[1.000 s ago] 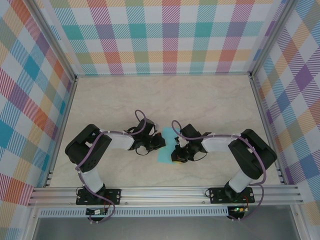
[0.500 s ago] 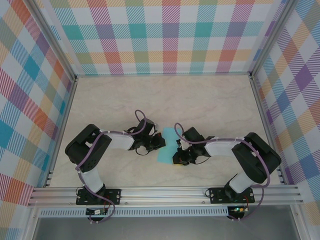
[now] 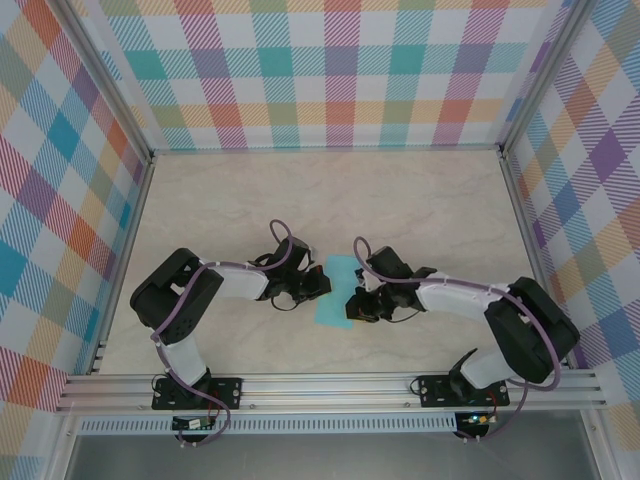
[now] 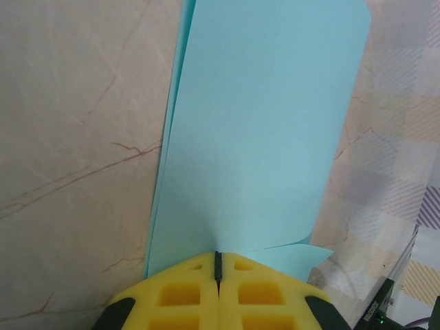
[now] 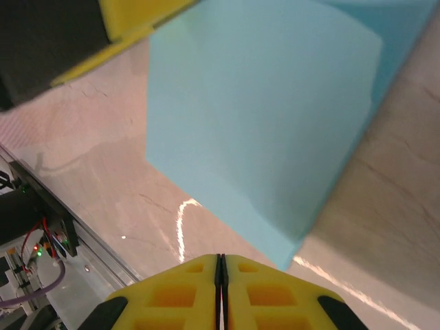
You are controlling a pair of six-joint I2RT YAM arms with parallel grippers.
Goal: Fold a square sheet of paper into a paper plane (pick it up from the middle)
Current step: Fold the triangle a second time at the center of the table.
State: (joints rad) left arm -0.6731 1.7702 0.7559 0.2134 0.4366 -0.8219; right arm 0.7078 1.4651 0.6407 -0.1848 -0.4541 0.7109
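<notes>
The square sheet of paper is teal and folded over on itself, lying between the two arms on the marble table. In the left wrist view the sheet rises from my left gripper, which is shut on its near edge, with a lower layer curling out at the right. From above, the left gripper meets the sheet's left side. My right gripper is slightly open with nothing between its fingers, just short of the sheet's near corner. From above, that gripper sits at the sheet's right lower edge.
A yellow finger of the left gripper crosses the top left of the right wrist view. Bare table stretches back to the plaid walls. An aluminium rail runs along the near edge.
The right arm has stretched out, its elbow swinging right and its wrist turning beside the sheet. The left arm and the sheet have stayed put.
</notes>
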